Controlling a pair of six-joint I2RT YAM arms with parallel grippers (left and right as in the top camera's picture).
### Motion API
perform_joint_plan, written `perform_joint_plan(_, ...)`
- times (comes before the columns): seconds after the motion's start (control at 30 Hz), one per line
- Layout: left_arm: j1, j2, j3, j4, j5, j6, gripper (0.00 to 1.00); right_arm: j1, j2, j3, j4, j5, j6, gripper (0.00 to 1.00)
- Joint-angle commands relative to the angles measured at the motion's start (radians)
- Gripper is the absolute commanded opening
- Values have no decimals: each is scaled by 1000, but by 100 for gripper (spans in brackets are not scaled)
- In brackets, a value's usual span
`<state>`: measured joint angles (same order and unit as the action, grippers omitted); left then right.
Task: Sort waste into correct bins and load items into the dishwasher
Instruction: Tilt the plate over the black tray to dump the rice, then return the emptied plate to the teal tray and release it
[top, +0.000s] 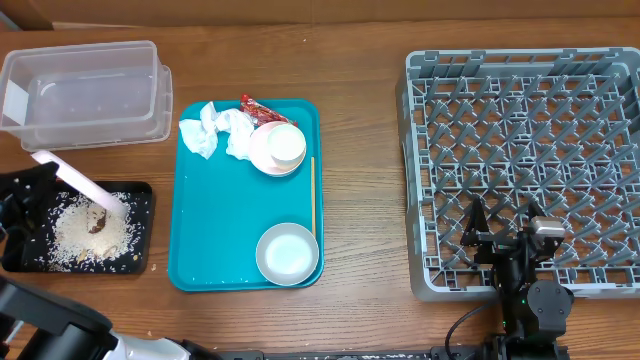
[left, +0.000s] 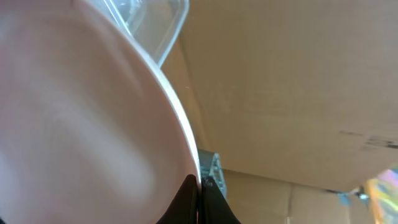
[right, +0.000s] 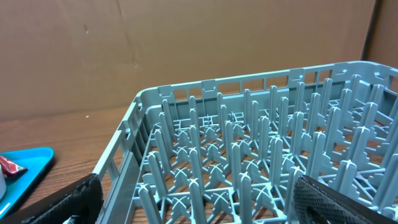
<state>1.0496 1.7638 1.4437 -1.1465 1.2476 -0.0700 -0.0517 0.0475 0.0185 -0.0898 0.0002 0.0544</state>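
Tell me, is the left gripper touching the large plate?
Touching. The left wrist view shows the left gripper pinched shut on the rim of the large plate, its dark fingers on either side of the edge.

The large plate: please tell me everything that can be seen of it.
The large plate is round and pale pink-white with a lighter rim. It looks smooth, perhaps ceramic or hard plastic. It is tilted steeply, so from overhead it shows nearly edge-on. Its lower edge hangs over the black tray, close to the rice-like crumbs. The left gripper is shut on its rim. Whether the edge touches the crumbs cannot be told.
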Motion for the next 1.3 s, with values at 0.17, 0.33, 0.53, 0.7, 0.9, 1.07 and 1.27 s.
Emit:
perform_joint_plan(0.17, 3, -25, -5, -136, 129, 176, 4, -2, -9, -10, 6, -3, -2, 100)
perform_joint_plan(0.33, -27, -87, 14, -284, 57, 340, 4, -2, -9, -10, 5, -3, -2, 100)
perform_joint_plan(0.53, -183, -251, 20, -317, -104, 343, 4, -2, -9, -10, 6, -3, -2, 100)
perform_joint_plan(0.7, -435, -334, 19, -303, -373, 278, 4, -2, -9, -10, 6, -3, -2, 100)
perform_joint_plan(0.9, -868, -310, -29, -163, -817, 5, 4, -2, -9, -10, 6, -2, -2, 100)
perform_joint_plan(1.07, -1037, -296, -92, -44, -969, -117, 4, -2, -9, -10, 5, -2, -3, 100)
perform_joint_plan(1.27, -1142, -271, -165, 56, -1124, -253, 4, -2, -9, -10, 6, -3, -2, 100)
